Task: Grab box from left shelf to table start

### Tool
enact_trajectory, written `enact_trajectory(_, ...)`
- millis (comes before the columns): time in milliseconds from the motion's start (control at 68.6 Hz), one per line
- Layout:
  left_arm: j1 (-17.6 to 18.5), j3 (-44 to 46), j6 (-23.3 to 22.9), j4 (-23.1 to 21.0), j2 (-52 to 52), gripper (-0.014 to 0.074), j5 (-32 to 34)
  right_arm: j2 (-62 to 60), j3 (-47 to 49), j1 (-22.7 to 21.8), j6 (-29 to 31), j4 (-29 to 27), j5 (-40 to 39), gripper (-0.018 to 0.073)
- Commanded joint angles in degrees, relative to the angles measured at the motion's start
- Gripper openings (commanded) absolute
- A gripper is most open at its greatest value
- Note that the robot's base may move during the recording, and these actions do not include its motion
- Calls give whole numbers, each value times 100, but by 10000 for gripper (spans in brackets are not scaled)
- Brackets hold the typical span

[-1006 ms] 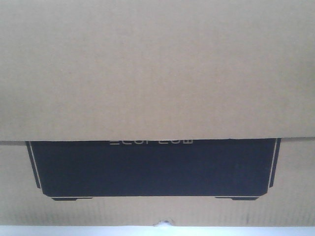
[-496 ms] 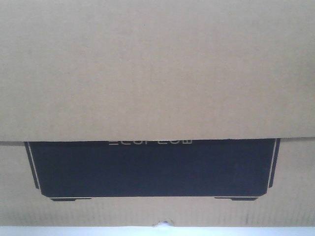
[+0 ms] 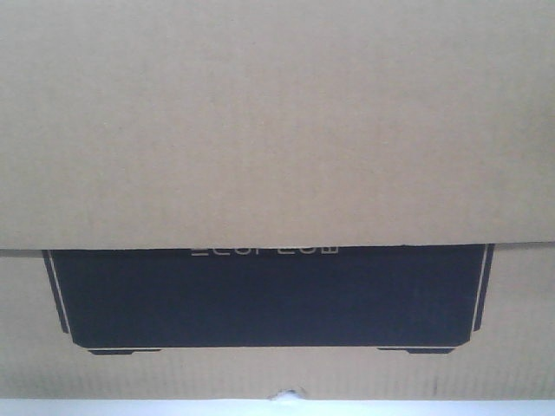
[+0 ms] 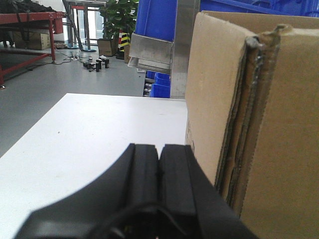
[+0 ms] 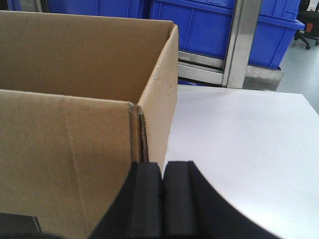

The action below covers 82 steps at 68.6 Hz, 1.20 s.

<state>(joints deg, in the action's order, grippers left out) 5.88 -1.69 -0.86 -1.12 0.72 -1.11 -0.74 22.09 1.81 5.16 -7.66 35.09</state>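
The brown cardboard box [image 3: 277, 121] fills the front view, its plain upper layer overlapping a black panel [image 3: 269, 299] with white lettering. It stands on the white table [image 4: 99, 134], top open. My left gripper [image 4: 159, 149] is shut and empty, low over the table, just left of the box's side wall [image 4: 259, 129]. My right gripper [image 5: 162, 167] is also shut and empty, right by the box's near right corner [image 5: 137, 129]. I cannot tell whether either gripper touches the cardboard. Behind the box stands the left shelf [image 5: 241, 40], with steel posts and rails.
Blue bins [image 5: 214, 25] sit on the shelf behind the table [image 5: 249, 144]. In the left wrist view, a steel post [image 4: 182, 45] and blue bins [image 4: 159, 20] rise beyond the table's far edge. Grey floor, a red bench [image 4: 30, 22] and a plant [image 4: 119, 15] lie to the left.
In the front view the black panel has shifted by only a few pixels left and down. Nothing else differs.
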Motion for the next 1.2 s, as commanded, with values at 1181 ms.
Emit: enact_trajectory(1181, 3, 15, 10, -37, 80, -99, 477, -40, -2403, -303, -644, 521, -3108, 58)
